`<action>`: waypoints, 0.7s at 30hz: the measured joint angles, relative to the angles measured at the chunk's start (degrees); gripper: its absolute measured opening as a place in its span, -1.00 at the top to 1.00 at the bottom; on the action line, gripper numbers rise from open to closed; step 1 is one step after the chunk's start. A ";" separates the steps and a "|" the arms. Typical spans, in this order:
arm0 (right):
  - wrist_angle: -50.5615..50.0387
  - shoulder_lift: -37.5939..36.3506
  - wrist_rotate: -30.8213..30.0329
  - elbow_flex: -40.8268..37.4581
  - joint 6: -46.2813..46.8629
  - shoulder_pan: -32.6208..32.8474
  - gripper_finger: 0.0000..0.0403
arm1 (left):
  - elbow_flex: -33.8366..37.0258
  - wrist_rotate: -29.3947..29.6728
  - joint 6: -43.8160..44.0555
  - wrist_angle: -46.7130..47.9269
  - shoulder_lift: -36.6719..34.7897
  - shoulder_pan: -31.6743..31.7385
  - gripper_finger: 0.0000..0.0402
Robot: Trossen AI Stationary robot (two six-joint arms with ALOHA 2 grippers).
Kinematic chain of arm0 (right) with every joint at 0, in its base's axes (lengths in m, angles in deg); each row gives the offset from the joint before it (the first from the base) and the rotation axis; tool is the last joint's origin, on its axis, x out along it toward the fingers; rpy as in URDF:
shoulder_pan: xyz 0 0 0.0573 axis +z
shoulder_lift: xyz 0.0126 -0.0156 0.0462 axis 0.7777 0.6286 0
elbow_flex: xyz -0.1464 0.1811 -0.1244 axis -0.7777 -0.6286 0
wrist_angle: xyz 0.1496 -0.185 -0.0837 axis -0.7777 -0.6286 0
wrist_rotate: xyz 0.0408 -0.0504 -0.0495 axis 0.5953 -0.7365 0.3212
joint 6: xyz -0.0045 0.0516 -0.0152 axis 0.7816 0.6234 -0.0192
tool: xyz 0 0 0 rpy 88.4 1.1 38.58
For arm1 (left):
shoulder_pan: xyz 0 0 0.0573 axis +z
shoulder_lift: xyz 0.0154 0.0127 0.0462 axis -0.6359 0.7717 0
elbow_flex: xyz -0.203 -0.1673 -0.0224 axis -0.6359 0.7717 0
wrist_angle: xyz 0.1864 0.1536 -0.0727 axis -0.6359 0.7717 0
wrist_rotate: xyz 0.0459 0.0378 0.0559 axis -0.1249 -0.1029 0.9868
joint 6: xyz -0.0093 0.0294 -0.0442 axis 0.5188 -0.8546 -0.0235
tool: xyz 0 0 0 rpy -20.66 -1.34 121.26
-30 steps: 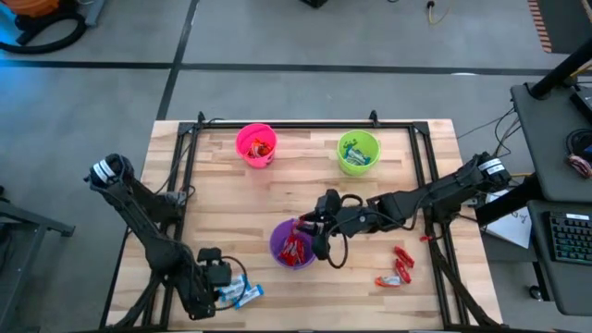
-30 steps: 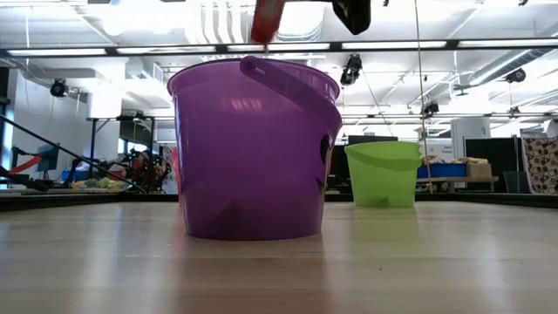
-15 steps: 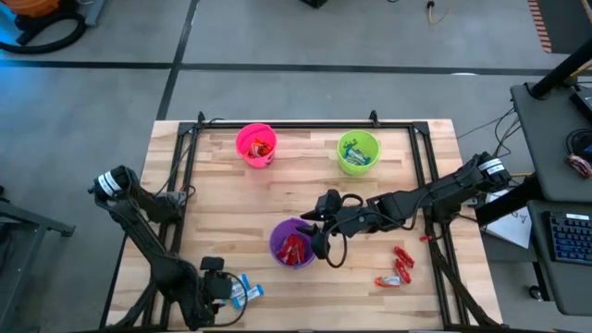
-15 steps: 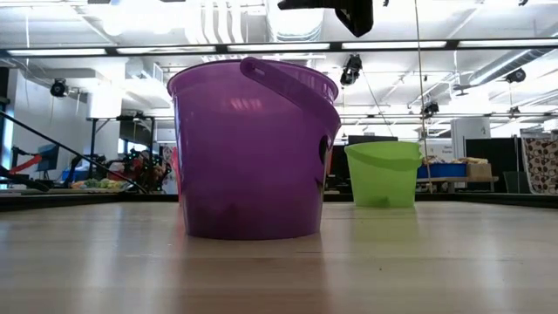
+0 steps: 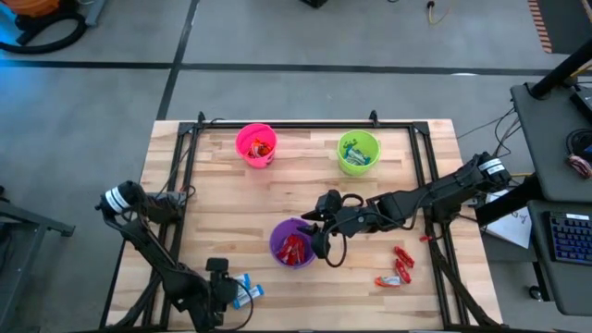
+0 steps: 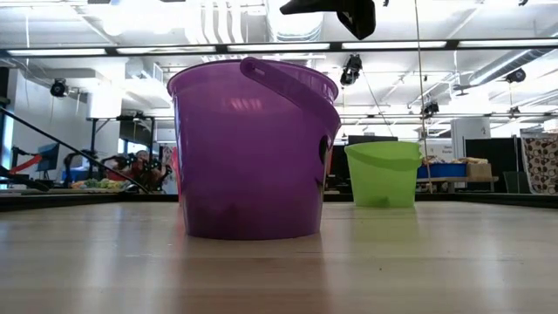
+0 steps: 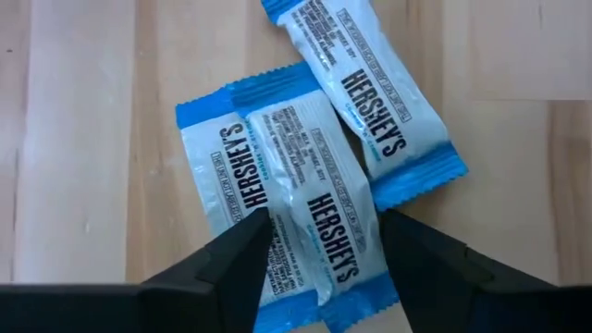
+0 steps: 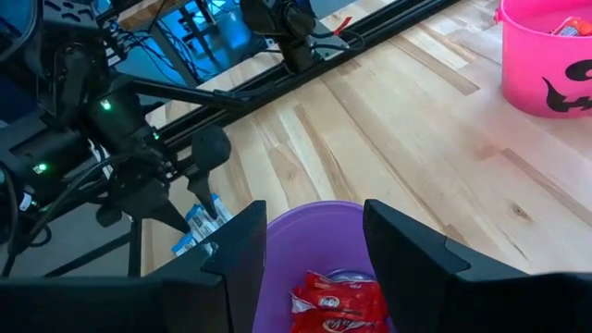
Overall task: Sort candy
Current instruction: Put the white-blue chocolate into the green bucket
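Sorting looks partly done: at seven o'clock the left gripper [image 7: 319, 245], jaws wide, straddles unsorted blue-and-white candies [image 7: 310, 199], red candies [image 5: 398, 266] wait at five o'clock, and the empty, spread right gripper [image 8: 314, 245] hangs over the filled purple cup [image 5: 294, 243], pink cup [image 5: 256, 144] and green cup [image 5: 358, 152] beyond.
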 joint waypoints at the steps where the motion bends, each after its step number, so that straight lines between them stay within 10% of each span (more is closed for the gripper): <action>1: 0.00 0.00 0.00 0.00 0.00 0.00 0.14 | 0.06 0.04 -0.02 0.07 -0.06 0.00 0.07; 21: -1.00 -0.02 -0.05 0.00 -0.02 0.00 0.14 | 0.37 -1.68 0.01 3.99 -2.06 0.02 0.97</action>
